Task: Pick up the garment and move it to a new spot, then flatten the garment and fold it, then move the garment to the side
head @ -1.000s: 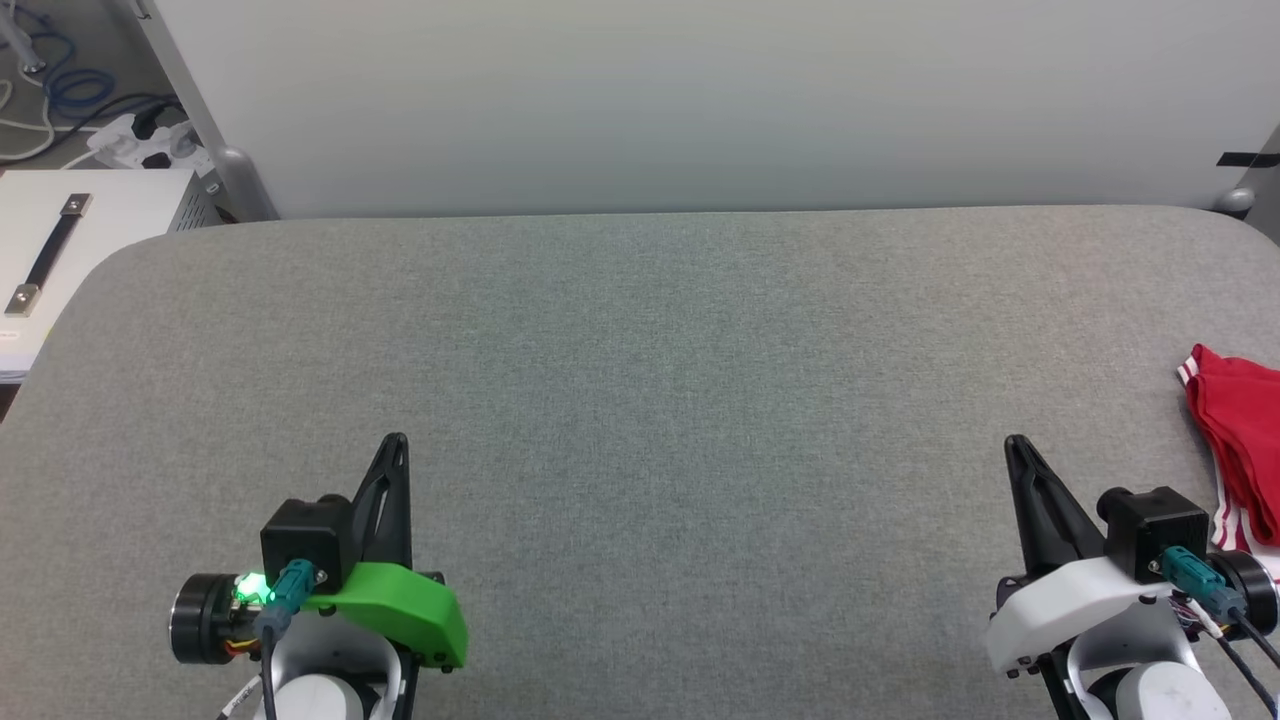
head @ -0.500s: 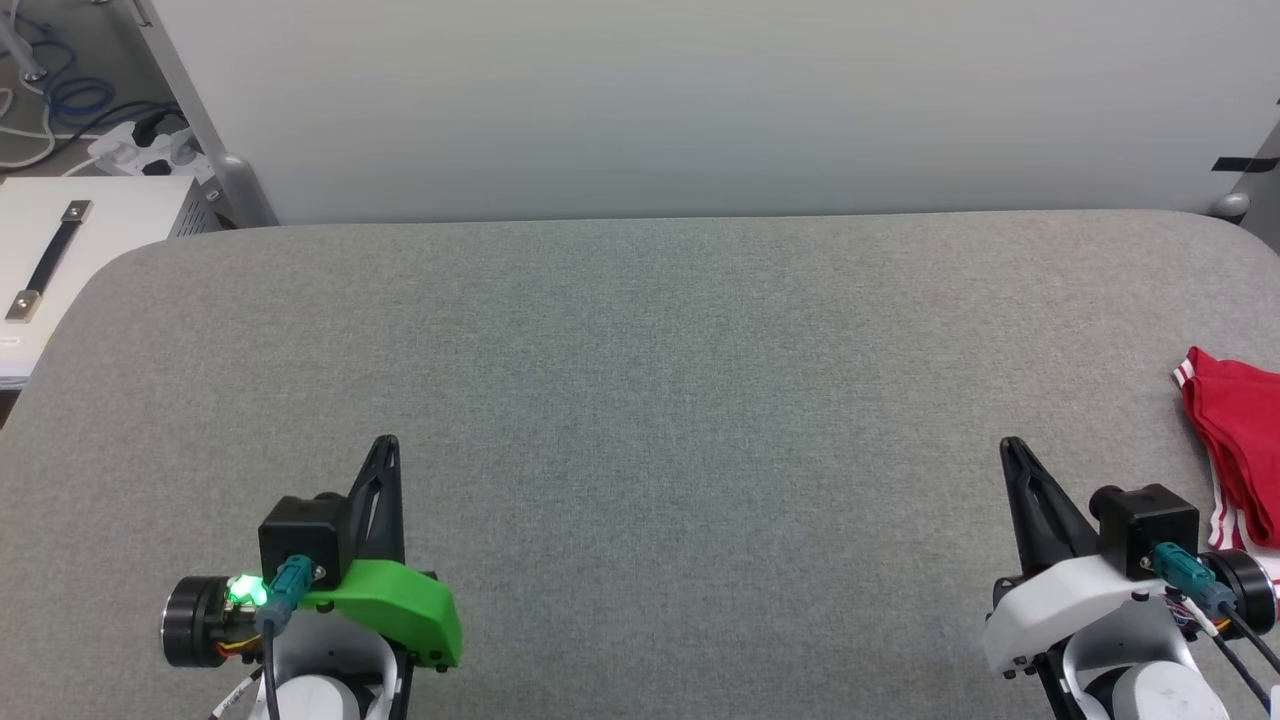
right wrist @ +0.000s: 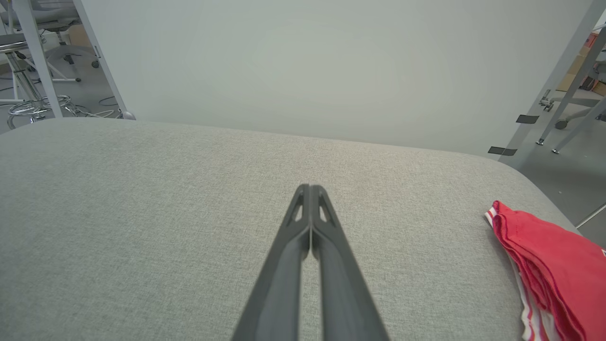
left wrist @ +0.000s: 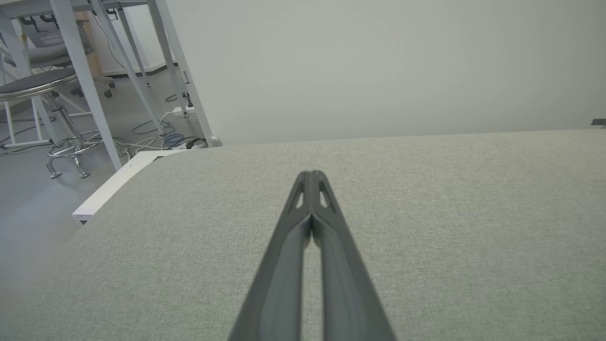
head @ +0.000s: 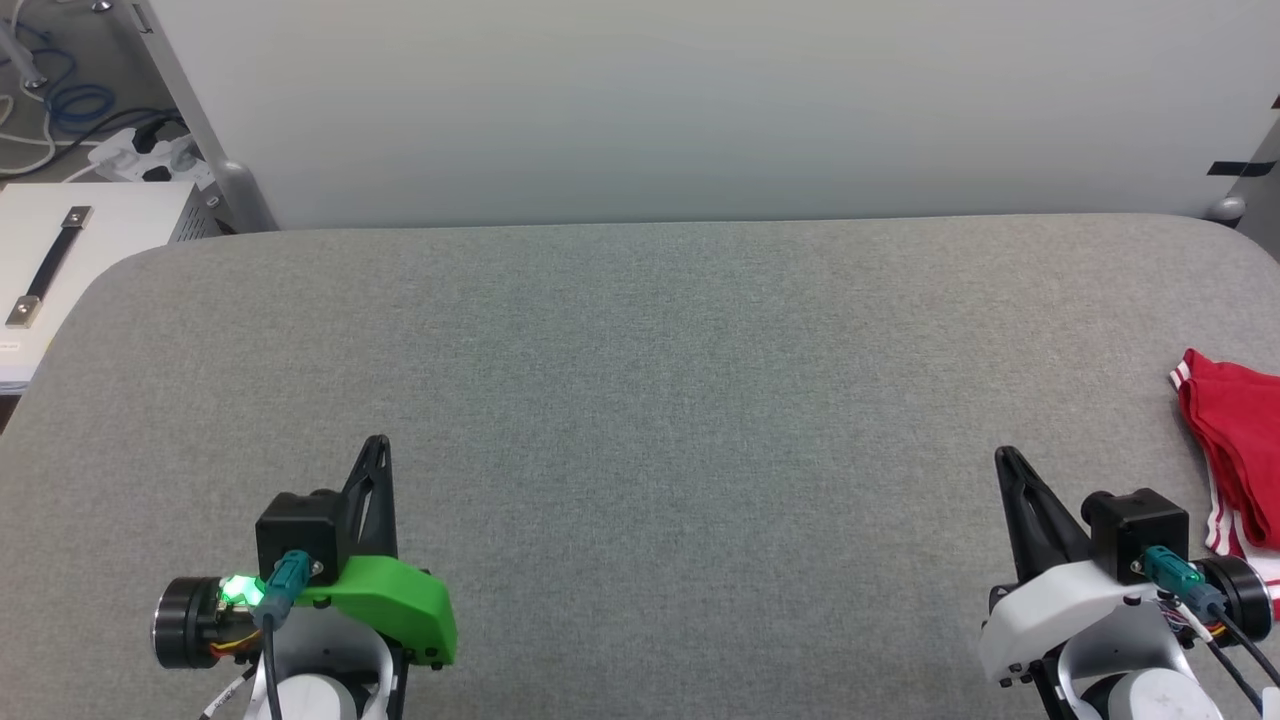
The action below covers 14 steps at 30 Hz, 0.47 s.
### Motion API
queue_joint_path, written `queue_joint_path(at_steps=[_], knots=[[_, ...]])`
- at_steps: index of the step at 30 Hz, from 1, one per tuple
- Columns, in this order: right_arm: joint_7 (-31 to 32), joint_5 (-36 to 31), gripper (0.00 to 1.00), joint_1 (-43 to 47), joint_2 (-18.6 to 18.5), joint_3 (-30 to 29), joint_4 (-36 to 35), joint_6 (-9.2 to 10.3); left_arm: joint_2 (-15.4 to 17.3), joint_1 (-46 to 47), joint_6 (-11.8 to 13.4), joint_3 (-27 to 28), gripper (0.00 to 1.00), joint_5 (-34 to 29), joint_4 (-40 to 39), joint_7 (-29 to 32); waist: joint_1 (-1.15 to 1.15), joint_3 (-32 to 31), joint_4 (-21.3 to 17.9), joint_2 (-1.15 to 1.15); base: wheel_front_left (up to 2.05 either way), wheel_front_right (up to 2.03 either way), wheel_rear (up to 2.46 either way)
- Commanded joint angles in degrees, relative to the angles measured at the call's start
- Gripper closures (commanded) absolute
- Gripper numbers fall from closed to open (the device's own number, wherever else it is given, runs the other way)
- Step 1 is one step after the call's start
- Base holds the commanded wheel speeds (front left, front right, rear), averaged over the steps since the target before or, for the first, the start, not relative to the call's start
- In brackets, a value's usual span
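Observation:
The garment (head: 1238,440) lies folded in red layers with white-striped trim at the far right edge of the grey padded table (head: 640,380); the right wrist view has the garment (right wrist: 549,265) at its lower right. My right gripper (head: 1003,460) is shut and holds nothing, a short way left of the garment and apart from it. In its own wrist view the right gripper (right wrist: 310,189) has its fingers pressed together above bare cloth. My left gripper (head: 376,445) rests shut at the lower left, and the left gripper (left wrist: 311,175) also closes on nothing.
A pale wall (head: 700,100) rises just behind the table's far edge. Off the left corner stands a white case with a black handle (head: 50,260), with cables and a power strip (head: 130,150) on the floor. Metal frame legs (right wrist: 558,76) and a stool (left wrist: 57,123) stand around the table.
The whole head view has shifted slightly, so the camera moved. Both grippers sit a little lower and further left in that view; both stay shut. The garment has not moved on the table.

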<state>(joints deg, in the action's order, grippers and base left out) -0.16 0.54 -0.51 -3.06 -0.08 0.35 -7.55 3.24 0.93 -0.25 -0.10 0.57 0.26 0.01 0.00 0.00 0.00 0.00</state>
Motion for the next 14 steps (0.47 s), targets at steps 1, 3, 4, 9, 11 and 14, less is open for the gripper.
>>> queue_joint_path(at_steps=[1, 3, 4, 9, 11, 14], knots=[[0.16, -0.54, 1.0, 0.51, 0.18, 0.08, -0.35, 0.06, -0.36, -0.93, 0.25, 0.1, 1.0, -0.57, -0.26, -0.01, 0.0, 0.0, 0.0, 0.0, 0.0, 0.0, 0.0], [0.16, -0.54, 1.0, 0.51, 0.18, 0.08, -0.35, 0.06, -0.36, -0.93, 0.25, 0.1, 1.0, -0.57, -0.26, -0.01, 0.0, 0.0, 0.0, 0.0, 0.0, 0.0, 0.0], [0.16, -0.54, 1.0, 0.51, 0.18, 0.08, -0.35, 0.06, -0.36, -0.93, 0.25, 0.1, 1.0, -0.57, -0.26, -0.01, 0.0, 0.0, 0.0, 0.0, 0.0, 0.0, 0.0], [0.16, -0.54, 1.0, 0.51, 0.18, 0.08, -0.35, 0.06, -0.36, -0.93, 0.25, 0.1, 1.0, -0.57, -0.26, -0.01, 0.0, 0.0, 0.0, 0.0, 0.0, 0.0, 0.0], [0.16, -0.54, 1.0, 0.51, 0.18, 0.08, -0.35, 0.06, -0.36, -0.93, 0.25, 0.1, 1.0, -0.57, -0.26, -0.01, 0.0, 0.0, 0.0, 0.0, 0.0, 0.0, 0.0], [0.16, -0.54, 1.0, 0.51, 0.18, 0.08, -0.35, 0.06, -0.36, -0.93, 0.25, 0.1, 1.0, -0.57, -0.26, -0.01, 0.0, 0.0, 0.0, 0.0, 0.0, 0.0, 0.0]])
